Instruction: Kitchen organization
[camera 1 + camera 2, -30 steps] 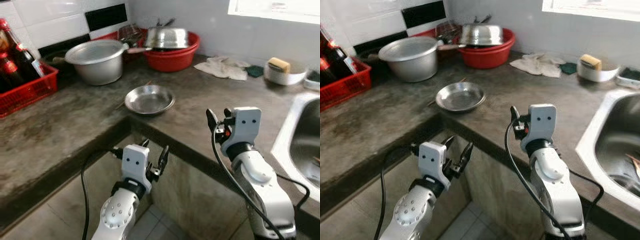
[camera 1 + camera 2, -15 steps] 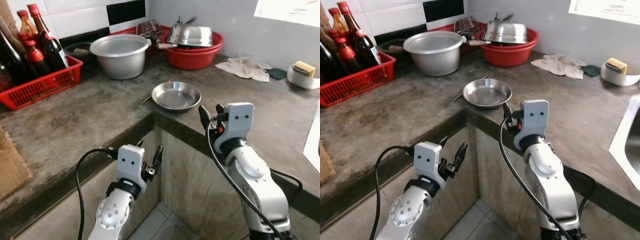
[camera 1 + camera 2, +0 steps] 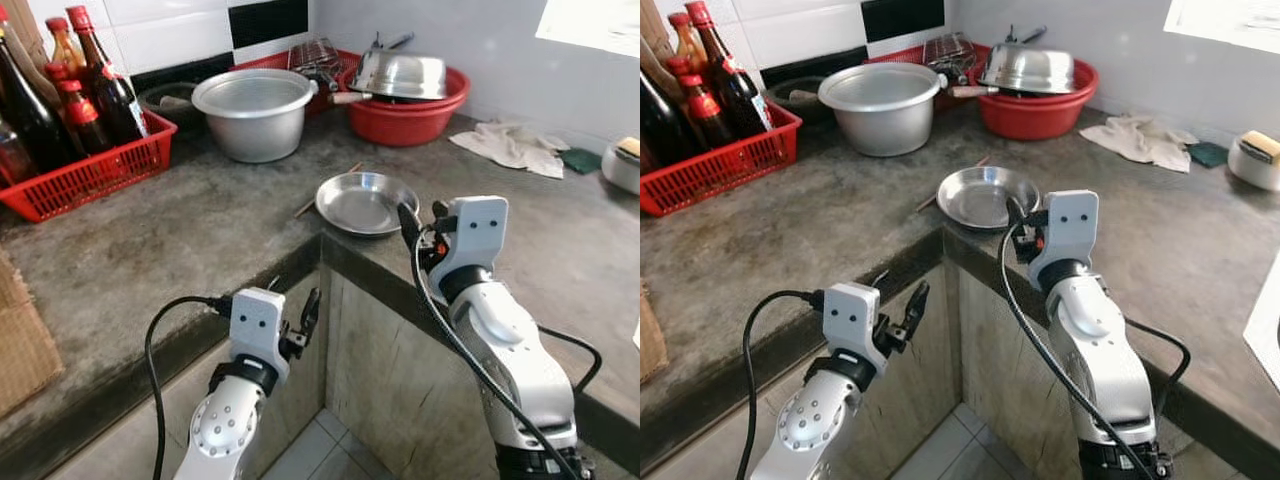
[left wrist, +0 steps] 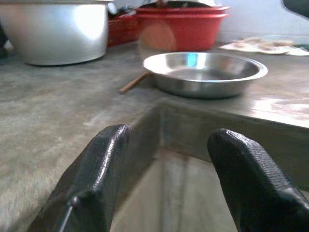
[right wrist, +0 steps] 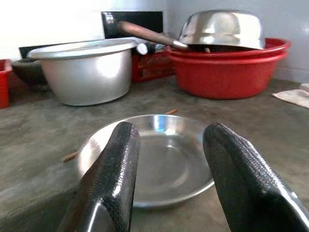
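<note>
Shallow round steel dish (image 3: 365, 202), polished, on mottled grey stone counter (image 3: 180, 250) at its inner corner; thin wooden stick (image 3: 327, 189) touching dish's far-left rim. Beyond dish: dull aluminium pot (image 3: 254, 112), red plastic basin (image 3: 410, 105) carrying an upturned steel bowl (image 3: 404, 73), red lattice crate (image 3: 85, 172) of dark glass bottles, crumpled pale cloth (image 3: 511, 146). Right end effector (image 5: 169, 169) just short of dish's near rim, textured black fingers (image 5: 116, 169) spread apart, empty; left end effector (image 4: 166, 188) just above counter height, in front of the edge near dish, likewise parted, holding nothing.
</note>
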